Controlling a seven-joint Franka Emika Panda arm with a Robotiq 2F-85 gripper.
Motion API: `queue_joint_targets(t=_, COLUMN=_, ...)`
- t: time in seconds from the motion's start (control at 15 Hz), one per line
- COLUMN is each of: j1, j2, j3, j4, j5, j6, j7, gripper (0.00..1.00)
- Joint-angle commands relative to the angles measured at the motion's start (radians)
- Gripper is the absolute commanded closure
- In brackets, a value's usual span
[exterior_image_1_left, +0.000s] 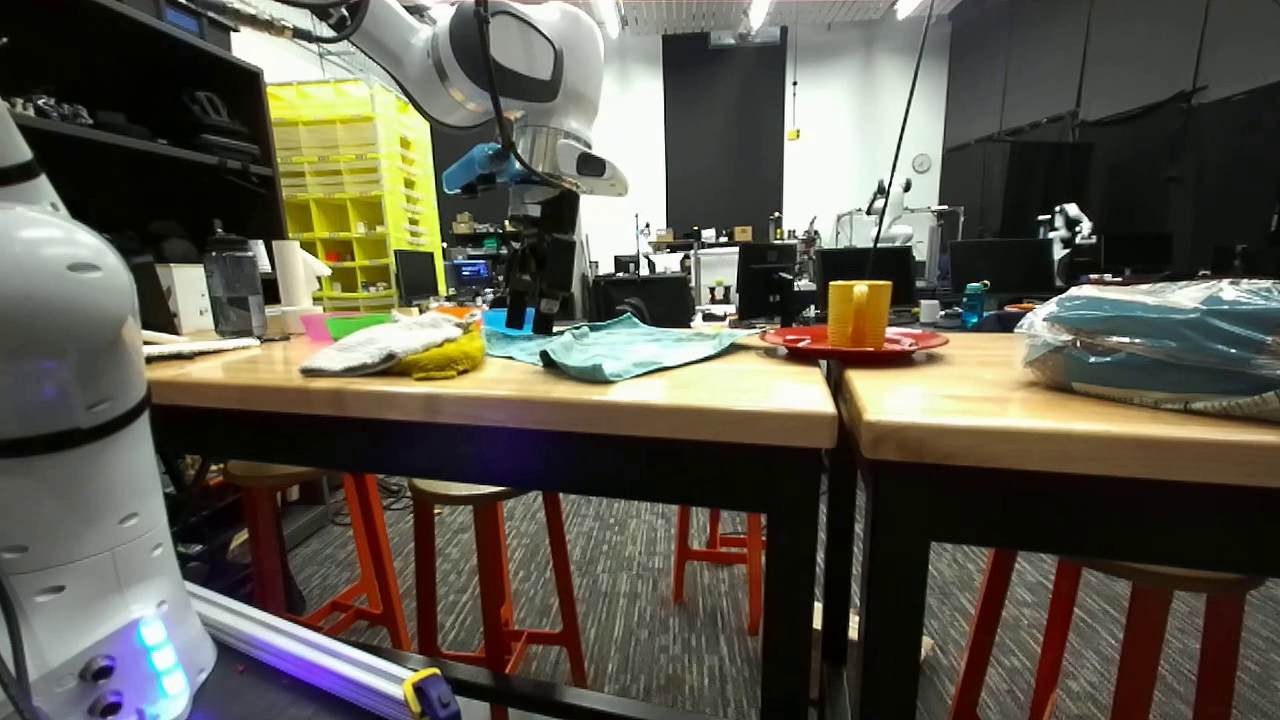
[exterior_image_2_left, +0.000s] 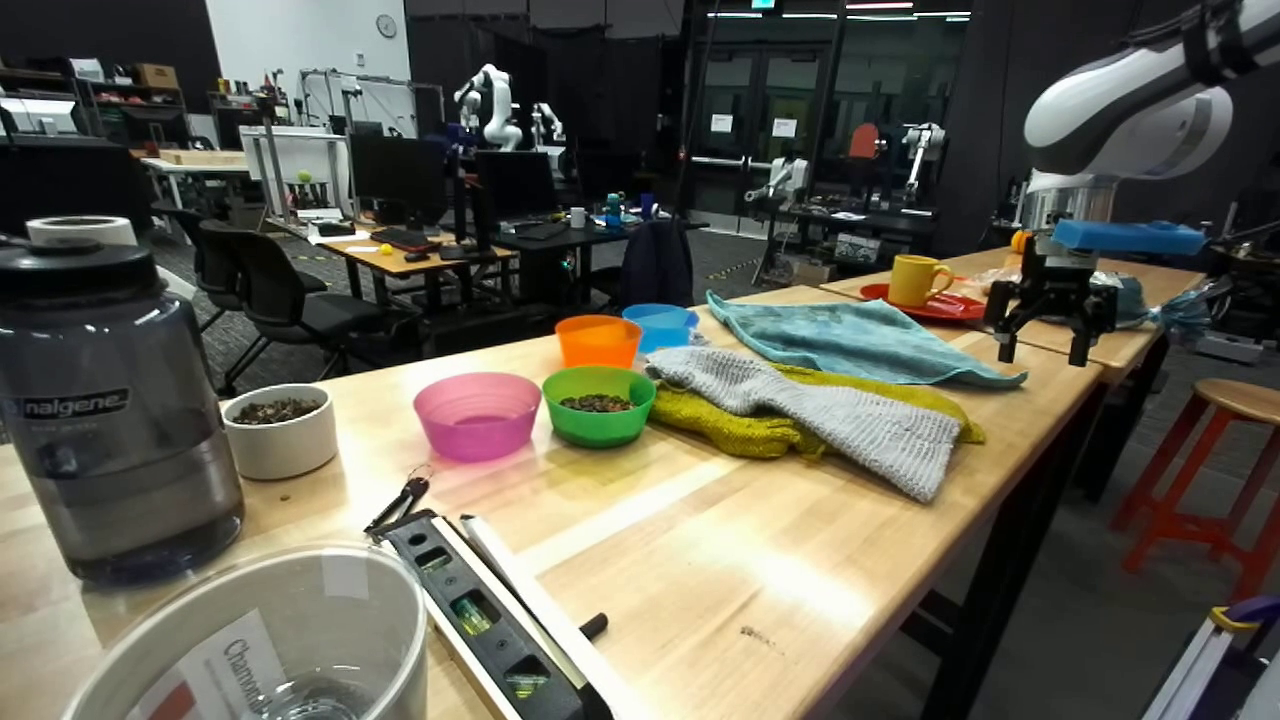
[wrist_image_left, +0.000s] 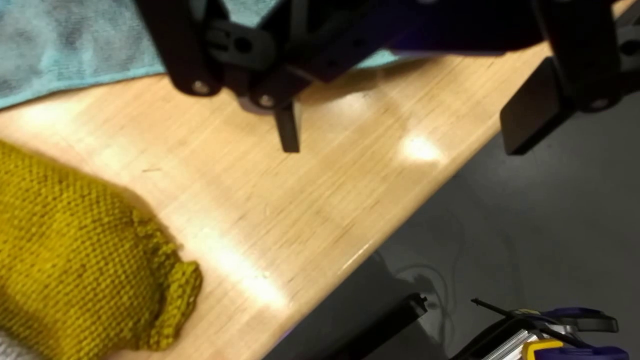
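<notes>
While my claw (exterior_image_2_left: 1043, 345) hangs in the air near the front edge of the bench (wrist_image_left: 320, 210), its two fingers stand spread wide apart — released. Nearest to them is the teal cloth (exterior_image_2_left: 860, 345), lying loosely spread on the bench; in the wrist view its hem runs behind my fingers. One fingertip shows there against the bench, the other against the grey floor (wrist_image_left: 550, 240) past the edge. Next to the teal cloth lies a bunched mustard knit (wrist_image_left: 85, 260), with a light grey knit (exterior_image_2_left: 835, 420) draped over it.

On the far side of the teal cloth, a yellow mug (exterior_image_2_left: 912, 280) stands upright on a red plate (exterior_image_2_left: 950, 312). Beyond the knits I see a green bowl (exterior_image_2_left: 597, 428), a pink bowl (exterior_image_2_left: 478, 430), an orange bowl (exterior_image_2_left: 590, 350) and a blue bowl (exterior_image_2_left: 668, 335) grouped together. The green bowl holds dark bits — so does a small white pot (exterior_image_2_left: 288, 445) beside a large tinted bottle (exterior_image_2_left: 115, 440).
</notes>
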Motion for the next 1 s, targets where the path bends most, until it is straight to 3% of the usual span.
queue_joint_targets(t=0.0, j1=-0.006, j2=0.016, j3=0.005, j4=0.004, j5=0.013, j6=0.014, j7=0.023, gripper=0.00)
queue_joint_targets(t=0.6, j1=-0.020, j2=0.131, j3=-0.020, j4=0.080, j5=0.042, j6=0.120, j7=0.104, gripper=0.00)
queue_joint_targets(t=0.93, j1=-0.041, j2=0.190, j3=-0.048, j4=0.129, j5=0.040, j6=0.119, j7=0.123, gripper=0.00)
